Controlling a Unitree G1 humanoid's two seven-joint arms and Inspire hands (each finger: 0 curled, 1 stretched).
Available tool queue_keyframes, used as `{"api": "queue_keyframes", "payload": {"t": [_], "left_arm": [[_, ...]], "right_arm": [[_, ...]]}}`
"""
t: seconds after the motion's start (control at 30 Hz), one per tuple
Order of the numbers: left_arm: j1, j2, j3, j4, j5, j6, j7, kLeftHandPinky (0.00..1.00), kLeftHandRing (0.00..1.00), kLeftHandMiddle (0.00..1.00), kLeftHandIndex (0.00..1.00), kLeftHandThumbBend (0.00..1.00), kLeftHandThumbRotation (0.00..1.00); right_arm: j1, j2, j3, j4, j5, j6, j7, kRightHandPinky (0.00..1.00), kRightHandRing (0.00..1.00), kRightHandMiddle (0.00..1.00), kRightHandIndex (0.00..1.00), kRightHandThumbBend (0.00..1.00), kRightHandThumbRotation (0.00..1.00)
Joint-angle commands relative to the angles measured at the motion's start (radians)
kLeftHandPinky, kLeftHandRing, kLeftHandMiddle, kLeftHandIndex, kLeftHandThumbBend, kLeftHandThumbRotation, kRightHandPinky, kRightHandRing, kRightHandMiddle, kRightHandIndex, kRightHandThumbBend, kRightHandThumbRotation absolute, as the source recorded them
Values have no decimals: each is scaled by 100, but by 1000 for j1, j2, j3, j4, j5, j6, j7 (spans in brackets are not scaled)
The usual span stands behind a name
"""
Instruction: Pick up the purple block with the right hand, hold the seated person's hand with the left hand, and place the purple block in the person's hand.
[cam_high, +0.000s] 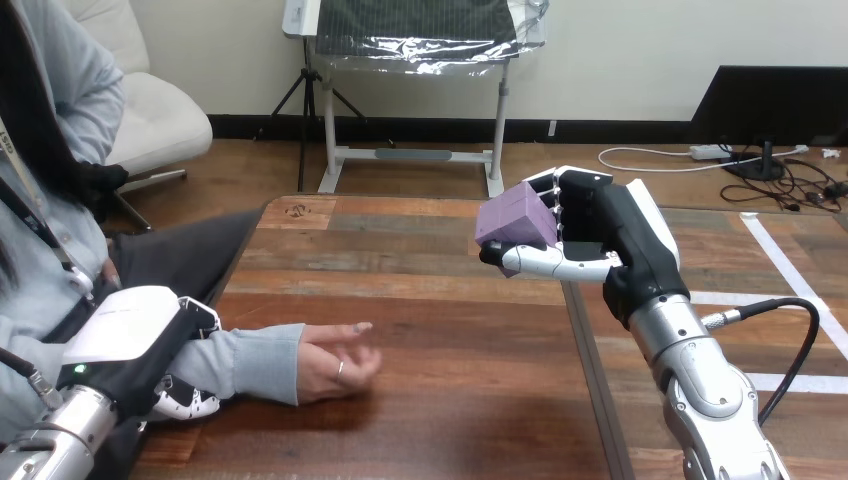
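gripping the purple block (515, 215), your right hand (610, 232) has its thumb curled under the block and its fingers closed behind it, so the block is pinched and held clear above the wooden table (450, 410). you can see the block up and to the right of the person's hand (335, 365), well apart from it, with bare tabletop between the two. the person's hand rests on the table with its fingers loosely curled, its grey sleeve running off to the left. your left hand (135, 330) sits to the left of the person's hand, laid over the sleeved forearm. its white back is on top and its fingers (190, 404) curl round beneath the sleeve, so it is closed on the forearm rather than on the hand itself. your right forearm comes in low, to the right of the person's hand.
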Motion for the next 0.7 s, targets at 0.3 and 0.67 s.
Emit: {"api": "queue_keyframes", "payload": {"t": [0.3,0.67], "left_arm": [[-37,-51,-19,-47,-9,-25,11,21,27,33,32,90,0],[-34,-59,-10,-69,-19,-35,16,20,26,32,31,88,0]], "right_arm": [[-38,23,4,-29,-22,6,-17,34,37,43,48,79,0],[-35,30,16,-18,-33,-9,-9,33,36,42,47,81,0]]}}
